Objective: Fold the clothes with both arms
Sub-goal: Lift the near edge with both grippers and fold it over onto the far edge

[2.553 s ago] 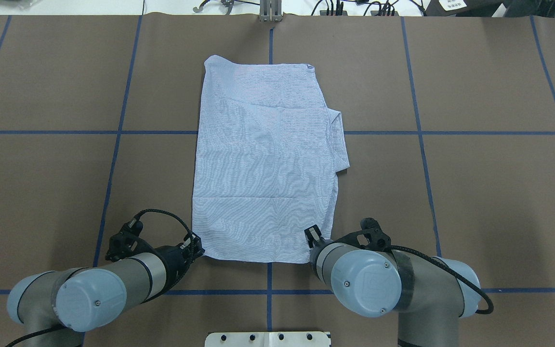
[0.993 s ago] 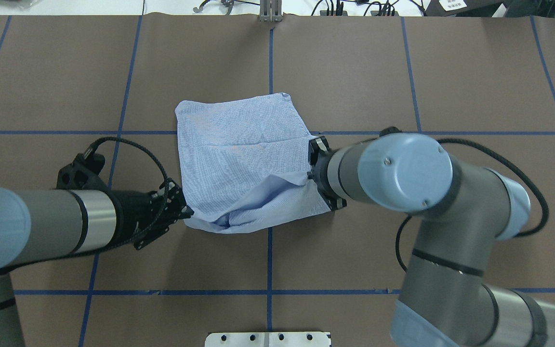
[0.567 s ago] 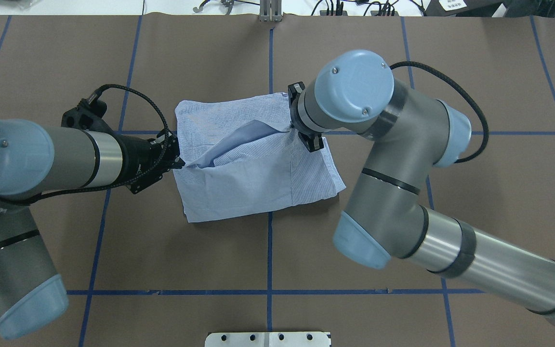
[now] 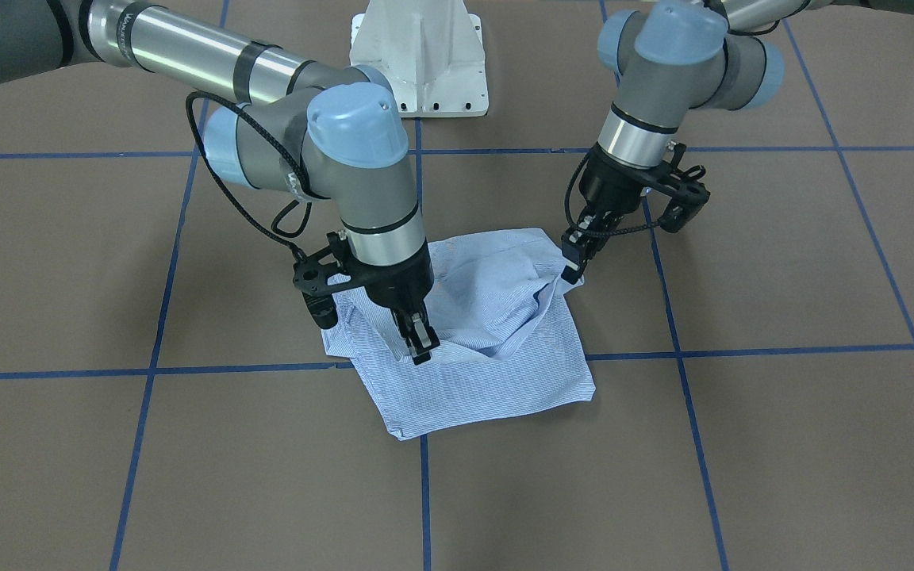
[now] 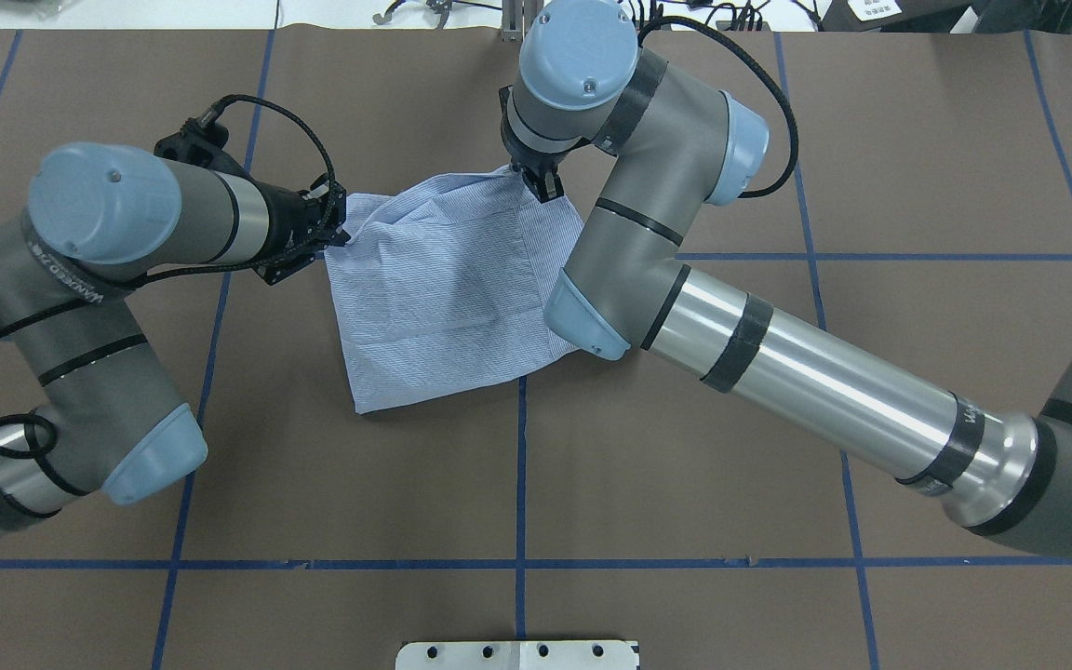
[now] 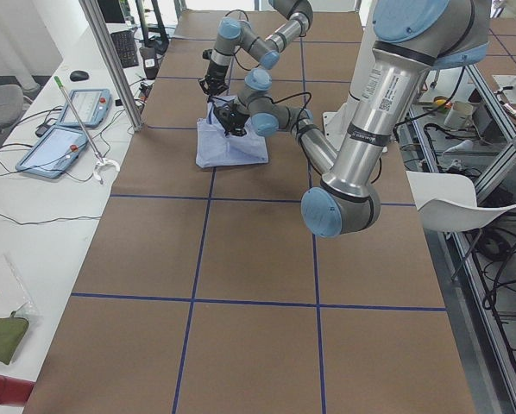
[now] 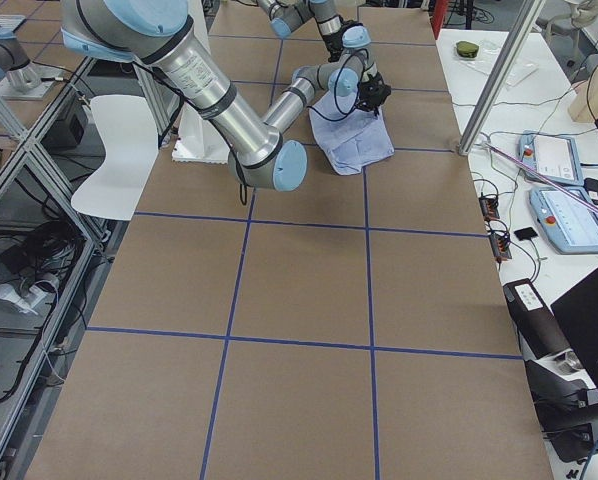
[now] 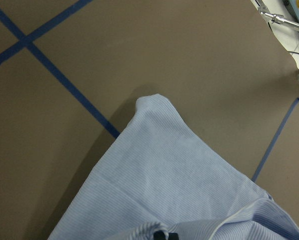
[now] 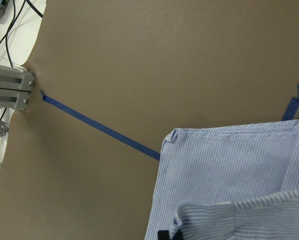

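Note:
The clothes are one light blue striped shirt (image 5: 443, 298), folded over on itself on the brown table at mid-field; it also shows from across the table (image 4: 497, 381). My left gripper (image 5: 342, 237) is shut on the shirt's far left corner, seen from the front (image 4: 572, 270) just above the cloth. My right gripper (image 5: 541, 186) is shut on the far right corner and pinches a raised fold (image 4: 423, 349). Both wrist views show the shirt (image 8: 164, 175) (image 9: 229, 170) spread below, with only black fingertips at the bottom edge.
The white pedestal base (image 4: 419, 55) stands at the robot's side of the table. A metal bracket (image 5: 522, 23) sits at the far edge just beyond the right gripper. Blue tape lines grid the brown table (image 5: 871, 372). Tablets (image 6: 72, 121) and cables lie on a side desk.
Both arms have carried the shirt's near hem away from the robot and over the cloth to its far edge. The flat shirt is now doubled to about half its length.

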You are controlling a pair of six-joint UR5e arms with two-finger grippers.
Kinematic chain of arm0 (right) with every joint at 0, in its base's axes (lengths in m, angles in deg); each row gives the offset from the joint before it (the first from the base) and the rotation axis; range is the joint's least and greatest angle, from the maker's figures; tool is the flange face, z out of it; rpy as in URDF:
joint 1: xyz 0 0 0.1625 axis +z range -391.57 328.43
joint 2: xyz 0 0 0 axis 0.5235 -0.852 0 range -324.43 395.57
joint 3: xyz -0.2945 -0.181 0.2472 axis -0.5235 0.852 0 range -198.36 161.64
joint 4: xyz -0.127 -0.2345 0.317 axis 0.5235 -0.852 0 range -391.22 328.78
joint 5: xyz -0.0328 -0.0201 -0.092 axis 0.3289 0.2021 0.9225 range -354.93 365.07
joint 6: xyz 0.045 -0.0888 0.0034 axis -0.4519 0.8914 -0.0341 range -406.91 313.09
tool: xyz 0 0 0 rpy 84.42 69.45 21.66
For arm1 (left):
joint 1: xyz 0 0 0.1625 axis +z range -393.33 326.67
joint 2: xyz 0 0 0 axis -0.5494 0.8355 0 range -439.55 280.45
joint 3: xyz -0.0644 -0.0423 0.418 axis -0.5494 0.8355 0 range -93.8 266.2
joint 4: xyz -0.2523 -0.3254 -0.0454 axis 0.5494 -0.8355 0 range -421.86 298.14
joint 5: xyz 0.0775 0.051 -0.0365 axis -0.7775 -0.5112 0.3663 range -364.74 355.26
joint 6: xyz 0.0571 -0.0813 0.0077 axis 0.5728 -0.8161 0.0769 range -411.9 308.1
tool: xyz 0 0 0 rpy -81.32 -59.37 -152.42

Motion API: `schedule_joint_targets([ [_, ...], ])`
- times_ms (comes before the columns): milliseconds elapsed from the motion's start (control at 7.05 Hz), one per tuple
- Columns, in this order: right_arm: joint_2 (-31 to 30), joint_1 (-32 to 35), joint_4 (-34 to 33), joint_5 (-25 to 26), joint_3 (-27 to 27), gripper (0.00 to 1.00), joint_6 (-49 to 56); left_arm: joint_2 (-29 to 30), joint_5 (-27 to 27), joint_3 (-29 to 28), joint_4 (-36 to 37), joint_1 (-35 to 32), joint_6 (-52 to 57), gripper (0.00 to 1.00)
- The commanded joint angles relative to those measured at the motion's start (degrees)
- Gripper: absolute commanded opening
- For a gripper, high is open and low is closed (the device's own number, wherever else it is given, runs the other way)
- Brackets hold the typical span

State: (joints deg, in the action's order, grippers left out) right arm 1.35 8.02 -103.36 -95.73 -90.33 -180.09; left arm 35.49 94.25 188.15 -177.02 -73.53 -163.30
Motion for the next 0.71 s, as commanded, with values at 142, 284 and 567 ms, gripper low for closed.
schedule_joint_targets([
  [142,4.59,0.5,5.07,-0.18,9.98,0.0,1.87,1.93,1.12,-9.11,-5.93,-3.91,4.43,0.0],
  [284,4.87,0.5,10.04,-0.09,14.1,0.0,2.13,3.24,1.21,-14.62,-11.61,-4.18,4.44,0.0],
  [567,5.04,0.67,11.58,-0.09,16.07,0.0,4.06,10.16,1.21,-24.99,-14.74,-5.84,5.4,0.0],
])
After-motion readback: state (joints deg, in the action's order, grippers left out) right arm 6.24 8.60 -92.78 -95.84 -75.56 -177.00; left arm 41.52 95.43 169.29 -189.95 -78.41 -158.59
